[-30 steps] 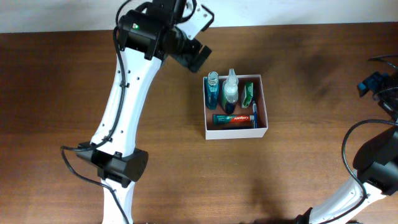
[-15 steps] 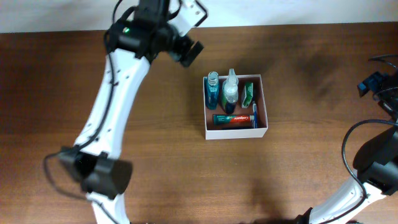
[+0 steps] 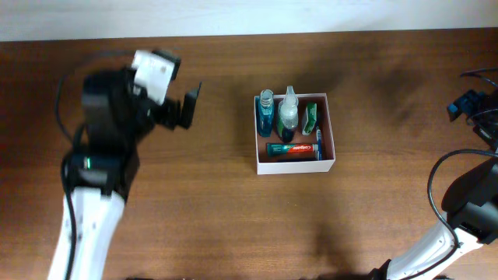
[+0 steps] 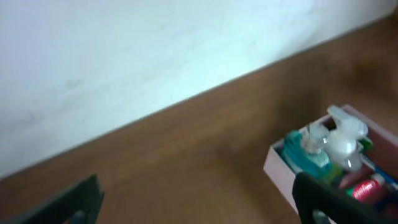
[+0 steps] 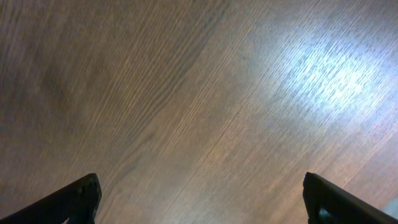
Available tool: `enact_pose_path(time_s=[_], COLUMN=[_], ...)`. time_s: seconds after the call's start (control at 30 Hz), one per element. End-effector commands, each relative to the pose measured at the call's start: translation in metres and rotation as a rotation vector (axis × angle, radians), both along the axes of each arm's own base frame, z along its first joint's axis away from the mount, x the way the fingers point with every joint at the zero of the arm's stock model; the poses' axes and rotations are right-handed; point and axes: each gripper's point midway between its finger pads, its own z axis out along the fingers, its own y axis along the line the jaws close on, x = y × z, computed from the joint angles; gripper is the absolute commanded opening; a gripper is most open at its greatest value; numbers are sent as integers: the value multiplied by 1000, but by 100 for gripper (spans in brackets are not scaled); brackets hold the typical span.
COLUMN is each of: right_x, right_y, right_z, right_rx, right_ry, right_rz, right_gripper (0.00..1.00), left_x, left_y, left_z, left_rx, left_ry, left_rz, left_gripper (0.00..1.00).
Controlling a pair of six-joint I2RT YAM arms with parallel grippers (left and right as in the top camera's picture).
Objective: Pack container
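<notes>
Table (image 3: 233, 225) — brown wood. Container (image 3: 296, 166) is recorded right of centre, toward the far edge, well apart from both arms. Bottles (image 3: 266, 115), toothpaste (image 3: 292, 148) and toothbrush (image 3: 317, 140) are seen inside from overhead. Left gripper (image 3: 185, 109) is noted at far left, fingers spread, nothing held — its wrist view catches part of the container and its contents. Right gripper (image 5: 199, 202) is spread over bare wood.

The brown wooden surface (image 3: 233, 218) runs to a white wall (image 3: 327, 14) at its far edge. Inside the container (image 3: 296, 166), a blue bottle (image 3: 266, 115), a clear spray bottle (image 3: 289, 113) and a green packet (image 3: 310, 113) sit side by side along the far wall. A red toothpaste tube (image 3: 289, 148) lies across the near side, with a blue toothbrush (image 3: 317, 142) at its right end.
</notes>
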Motion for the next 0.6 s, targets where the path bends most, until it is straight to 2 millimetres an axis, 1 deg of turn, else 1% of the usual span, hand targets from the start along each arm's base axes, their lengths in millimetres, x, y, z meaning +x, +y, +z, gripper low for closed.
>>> enact_pose_path(time_s=[0.0, 0.13, 0.3, 0.47, 0.57], right_x=[-3, -3, -3, -3, -3], right_y=[-3, -3, -3, -3, -3], right_z=[2, 2, 2, 2, 2], right_rx=[-17, -17, -17, -17, -17], right_ry=[5, 5, 5, 5, 5], right_rz=[-1, -1, -1, -1, -1], right_gripper=[99, 99, 99, 99, 99], left_x=[-25, -49, -79, -106, -121], left_y=[9, 21, 37, 48, 55], left_z=[-20, -29, -44, -52, -50], left_rx=[-88, -137, -235, -242, -248], left_ry=[-29, -174, -273, -373, -428], left_rz=[42, 93, 184, 230, 250], left_gripper=[99, 99, 99, 99, 99])
